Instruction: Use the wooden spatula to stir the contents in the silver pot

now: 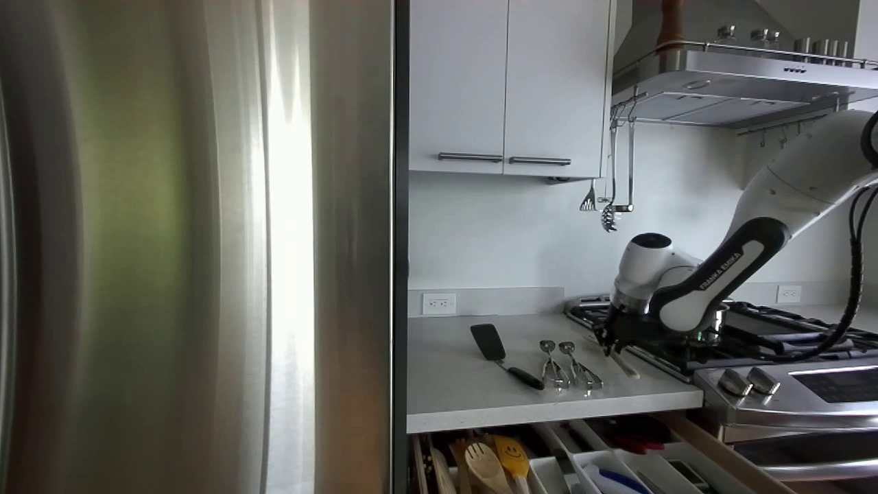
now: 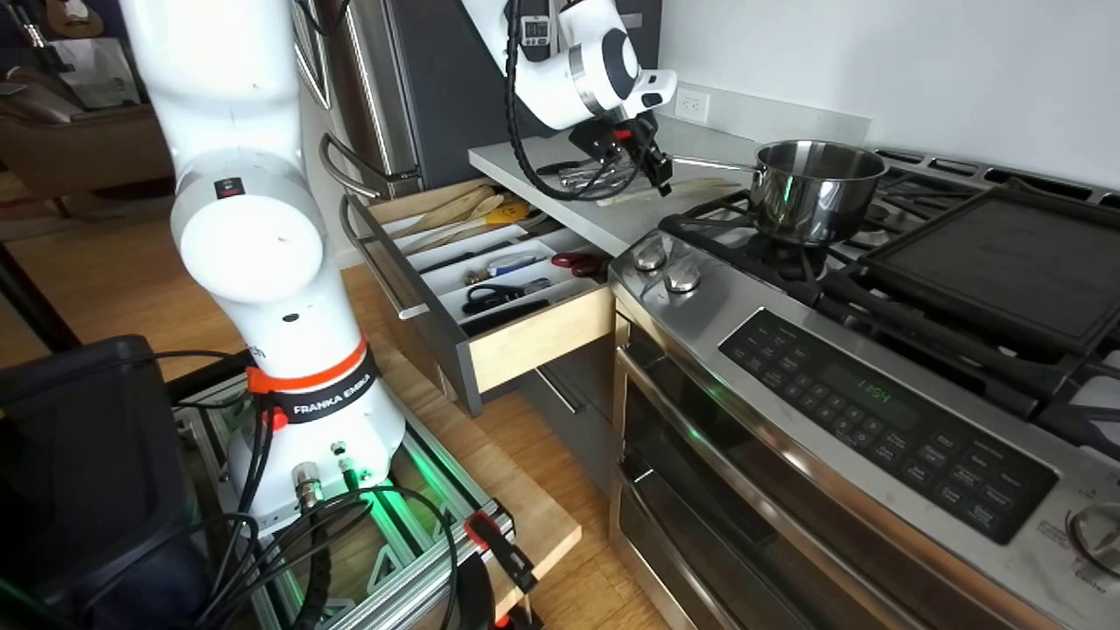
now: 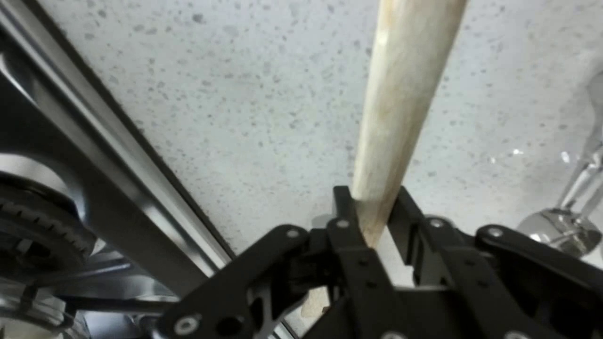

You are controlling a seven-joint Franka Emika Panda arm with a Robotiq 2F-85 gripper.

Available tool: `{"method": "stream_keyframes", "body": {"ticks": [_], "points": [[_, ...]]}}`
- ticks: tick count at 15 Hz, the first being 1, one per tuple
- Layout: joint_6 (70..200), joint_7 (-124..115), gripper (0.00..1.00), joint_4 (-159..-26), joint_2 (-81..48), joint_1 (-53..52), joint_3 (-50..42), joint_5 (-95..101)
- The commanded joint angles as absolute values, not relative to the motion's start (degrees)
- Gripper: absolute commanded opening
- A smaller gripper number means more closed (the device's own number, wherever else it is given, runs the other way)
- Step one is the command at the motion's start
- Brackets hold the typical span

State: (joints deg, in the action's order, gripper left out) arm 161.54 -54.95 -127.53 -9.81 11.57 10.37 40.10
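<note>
Wooden spatula [image 3: 400, 94] pinched in the gripper [image 3: 373, 195], at the counter [image 1: 453, 374] just beside the cooktop [image 3: 141, 202].
From the wrist, its long axis runs up from the jaws, leaning a little right, slanted to the cooktop's rim; which end is the blade I can't tell. In an exterior view a pale end points toward the counter's front edge. The silver pot [image 2: 814, 197] shows plainly in an exterior view, handle toward the gripper; in an exterior view the arm [image 1: 724, 271] blocks most of it.
</note>
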Motion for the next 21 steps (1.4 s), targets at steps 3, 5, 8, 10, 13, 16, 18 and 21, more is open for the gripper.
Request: {"method": "stream_keyframes", "body": {"ticks": [3, 5, 8, 10, 13, 16, 18, 21], "points": [[148.8, -31.7, 0.06, -131.1, 4.1, 10.0, 11.7, 15.9], [140.8, -22.9, 0.06, -129.0, 8.5, 4.5, 6.0, 9.1], [126.8, -16.9, 0.06, -124.8, 14.5, 3.8, 4.2, 7.3], [117.9, -15.6, 0.06, -121.1, 17.3, 4.4, 3.2, 7.9], [106.7, -13.5, 0.06, -115.7, 19.1, 5.8, 0.2, 7.4], [100.3, -11.2, 0.06, -111.5, 18.2, 7.1, -3.5, 6.8], [99.3, -10.2, 0.06, -109.4, 16.3, 8.0, -6.4, 4.8], [101.1, -10.9, 0.24, -111.5, 18.2, 7.9, -5.3, 7.2]]}}
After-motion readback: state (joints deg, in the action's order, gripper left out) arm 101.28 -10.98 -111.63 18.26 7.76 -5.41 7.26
